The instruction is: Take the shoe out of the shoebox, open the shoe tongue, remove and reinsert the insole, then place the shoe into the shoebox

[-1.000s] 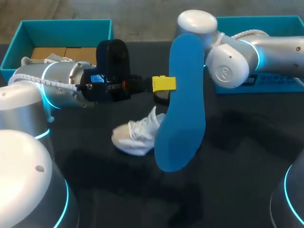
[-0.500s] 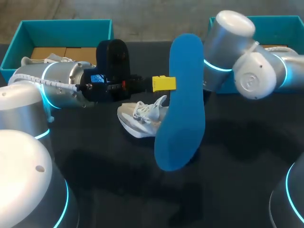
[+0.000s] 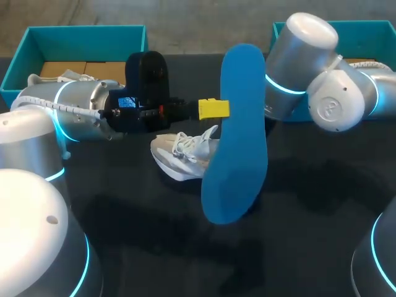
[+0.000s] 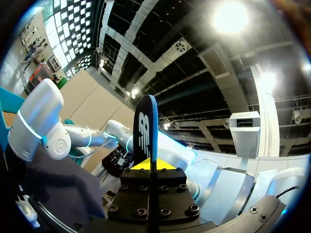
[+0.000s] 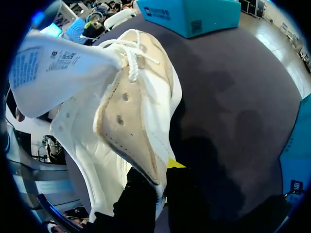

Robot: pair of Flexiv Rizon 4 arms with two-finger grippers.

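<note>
A blue insole (image 3: 235,136) stands upright over the middle of the table, with my left gripper (image 3: 213,109) shut on its edge. The left wrist view has the insole (image 4: 146,128) edge-on between the yellow tips of my left gripper (image 4: 149,166). A white shoe (image 3: 182,156) hangs just above the black table, partly behind the insole. My right arm (image 3: 309,68) comes in from the right, its gripper hidden behind the insole in the head view. In the right wrist view my right gripper (image 5: 163,170) is shut on the shoe (image 5: 126,116) at its collar, with the tongue (image 5: 53,63) flipped outward.
A teal shoebox (image 3: 37,43) stands at the back left with another white shoe (image 3: 49,78) in it. A second teal box (image 3: 371,28) stands at the back right behind my right arm. The black table (image 3: 297,235) lies bare in front.
My right arm swung back and to the right, lifting the shoe and turning it; in the last half second it hardly moved. My left arm and the insole stayed still.
</note>
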